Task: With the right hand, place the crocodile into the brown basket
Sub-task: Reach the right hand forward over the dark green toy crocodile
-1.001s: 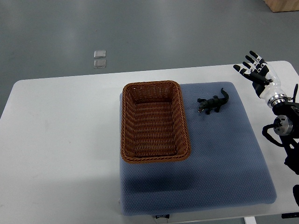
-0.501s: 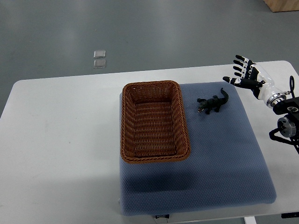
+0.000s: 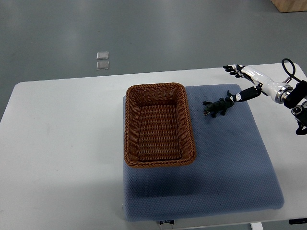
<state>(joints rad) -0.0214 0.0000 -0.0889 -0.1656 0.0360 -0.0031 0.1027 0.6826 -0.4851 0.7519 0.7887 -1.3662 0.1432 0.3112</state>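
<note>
Dark green toy crocodile [image 3: 218, 106] lies on the quilted blue-grey mat [image 3: 230, 167] that covers the right part of the white surface [image 3: 62, 143]. It sits near the mat's 12 o'clock edge and just beside the long right wall of the brown woven wicker basket [image 3: 128, 125], without touching it. The basket holds nothing.

The crocodile's long axis runs on a slant. The head end points toward 8 o'clock, close to the basket, and the tail points toward 2 o'clock, up at the incoming arm.

The right hand [image 3: 250, 76] reaches in from the 3 o'clock edge, so the crocodile lies at about 8 o'clock from it. Its fingers [image 3: 233, 70] are stretched out and spread, with the thumb held apart below them, and it grips nothing. The thumb tip sits right at the tail, but whether they actually touch I cannot tell from this steep view.

The left hand is out of view, so the right hand is the only one near.

As I judge it, the grasp is not yet made. The hand would need to travel on along the tail-to-head line and close across the body. The carry would then be a short one toward 9 o'clock, over the basket's near wall.

Two small clear squares [image 3: 102, 61] lie on the grey floor [image 3: 192, 33] at 12 o'clock, well apart from the work.
</note>
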